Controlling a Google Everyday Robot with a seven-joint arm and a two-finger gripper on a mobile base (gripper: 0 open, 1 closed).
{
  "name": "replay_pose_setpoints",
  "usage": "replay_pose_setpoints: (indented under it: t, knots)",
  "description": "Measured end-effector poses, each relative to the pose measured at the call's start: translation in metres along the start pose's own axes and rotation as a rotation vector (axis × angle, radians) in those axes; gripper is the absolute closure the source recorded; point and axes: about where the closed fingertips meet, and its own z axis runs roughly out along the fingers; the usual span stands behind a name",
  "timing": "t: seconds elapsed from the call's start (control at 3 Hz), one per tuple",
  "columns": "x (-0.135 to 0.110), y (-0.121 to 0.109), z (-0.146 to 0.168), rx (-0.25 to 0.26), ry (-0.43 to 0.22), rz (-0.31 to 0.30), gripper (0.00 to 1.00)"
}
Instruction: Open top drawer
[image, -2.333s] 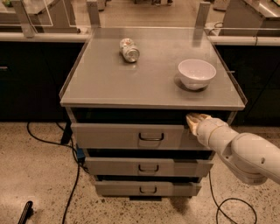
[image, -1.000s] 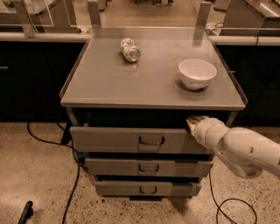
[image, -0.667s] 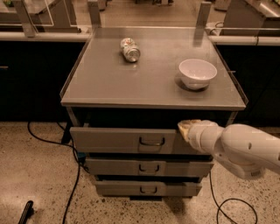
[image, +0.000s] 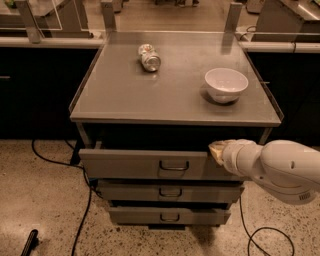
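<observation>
The top drawer (image: 130, 164) is the widest of three grey drawers under the grey cabinet top (image: 125, 95). It stands pulled out a little, with a dark gap above its front. Its dark loop handle (image: 174, 167) sits at the centre of the front. My gripper (image: 217, 150) is at the upper edge of the drawer front, to the right of the handle, on the end of a white arm (image: 280, 170) that comes in from the right. The arm hides the right end of the drawer front.
A crushed can (image: 149, 57) lies on its side and a white bowl (image: 226, 84) stands on the cabinet top. Two narrower drawers (image: 170, 192) sit below. Black cables (image: 85, 210) run over the speckled floor on both sides. Dark counters flank the cabinet.
The gripper has moved toward the camera with the top drawer's front. The drawer front stands slightly further out than in the earliest frame.
</observation>
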Motion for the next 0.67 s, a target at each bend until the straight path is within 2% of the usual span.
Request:
replay_pose_setpoints:
  t: [0.33,0.67]
  knots:
    - [0.0,0.0,0.0,0.0,0.0,0.0,1.0]
    - [-0.011,0.001,0.0,0.003,-0.025,-0.01,1.0]
